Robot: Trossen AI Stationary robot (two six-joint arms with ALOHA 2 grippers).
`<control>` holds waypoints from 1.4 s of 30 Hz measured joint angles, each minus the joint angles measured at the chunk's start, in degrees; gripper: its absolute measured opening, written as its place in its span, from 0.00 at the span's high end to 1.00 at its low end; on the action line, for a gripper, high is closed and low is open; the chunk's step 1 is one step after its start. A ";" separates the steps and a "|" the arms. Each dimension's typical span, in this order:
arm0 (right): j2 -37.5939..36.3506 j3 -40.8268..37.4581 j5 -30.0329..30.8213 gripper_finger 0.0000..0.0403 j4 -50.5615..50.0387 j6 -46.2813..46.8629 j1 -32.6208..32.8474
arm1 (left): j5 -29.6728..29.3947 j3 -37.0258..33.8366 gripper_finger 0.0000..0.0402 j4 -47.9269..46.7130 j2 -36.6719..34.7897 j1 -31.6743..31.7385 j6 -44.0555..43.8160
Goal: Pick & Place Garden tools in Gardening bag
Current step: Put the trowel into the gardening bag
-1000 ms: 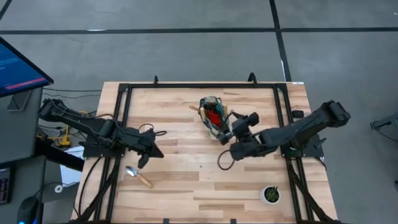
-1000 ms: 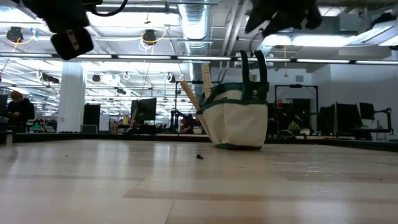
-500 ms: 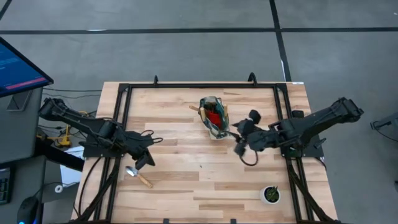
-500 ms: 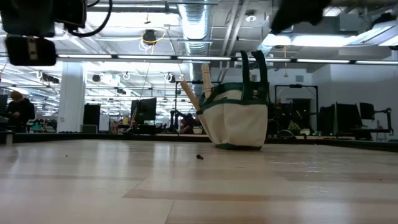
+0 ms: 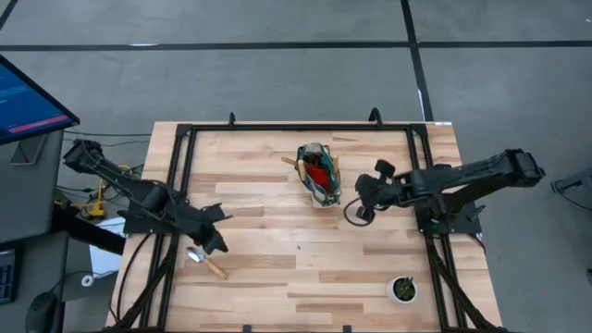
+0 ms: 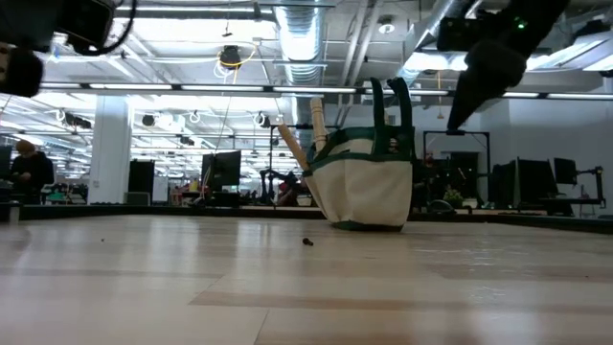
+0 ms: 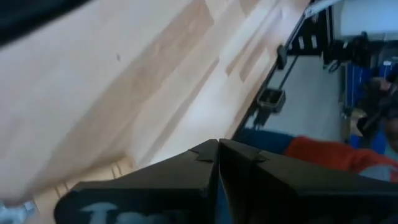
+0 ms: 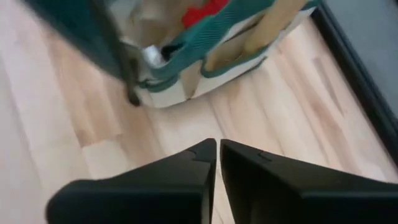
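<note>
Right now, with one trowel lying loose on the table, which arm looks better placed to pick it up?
Probably the left. Its tool hovers beside the loose trowel at the table's left front. The right tool sits across the table, next to the gardening bag.

Even bright overhead light, soft shadows. Low view: ceiling lights [image 6: 230, 57] glare at top. Both wrist views motion-blurred; gardening bag [image 8: 186, 56] smeared across the upper frame.
</note>
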 joint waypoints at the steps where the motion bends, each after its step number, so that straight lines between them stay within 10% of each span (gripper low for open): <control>1: -0.51 -0.67 -0.56 0.96 0.81 -0.03 0.16 | -0.02 0.00 1.00 0.00 0.15 -1.15 -1.09; 7: -4.35 -1.25 -0.96 0.94 0.42 0.03 1.44 | -0.60 0.00 1.00 0.79 5.56 -9.75 -1.17; 19: -11.61 -1.25 -6.21 0.97 -3.20 2.08 1.34 | -5.94 7.42 1.00 9.13 20.41 -14.23 37.38; 42: -12.16 -1.23 -6.29 0.97 -2.98 8.14 1.40 | 1.33 4.04 0.51 -3.60 20.41 -17.64 38.51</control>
